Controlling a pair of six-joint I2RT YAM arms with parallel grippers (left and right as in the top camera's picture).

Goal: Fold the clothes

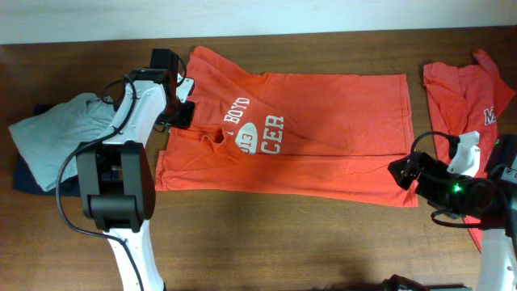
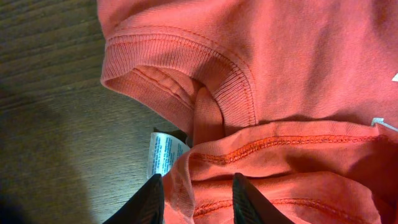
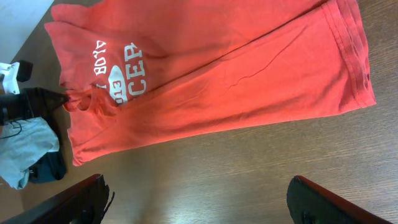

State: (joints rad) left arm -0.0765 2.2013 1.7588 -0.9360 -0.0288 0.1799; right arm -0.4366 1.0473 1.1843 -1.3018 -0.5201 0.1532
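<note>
Shirt (image 1: 323, 137): lies flat on the middle of the tabletop (image 1: 283, 234), nearer the far edge, lettering up.
Long axis: runs left edge to right edge; collar points left, hem points right.
Left gripper (image 1: 179, 113): at the collar end, the nearer arm for that end. My wrist view shows a fold of stitched edge lying between the fingers (image 2: 152, 200), beside the white tag (image 2: 163, 152). I cannot tell whether they pinch it or only straddle it.
Right gripper (image 3: 198, 186): jaws wide apart and empty, high over the shirt just inside the near right corner of the hem. From it the rest of the shirt lies ahead, toward the far edge and the left.
Key relation: each arm sits at its own end of the long axis, so I judge a fold along that axis suits both.
Second shirt (image 1: 464, 93): bunched at the right edge, apart from the first.
Grey cloth (image 1: 48, 133): heaped at the left edge.
</note>
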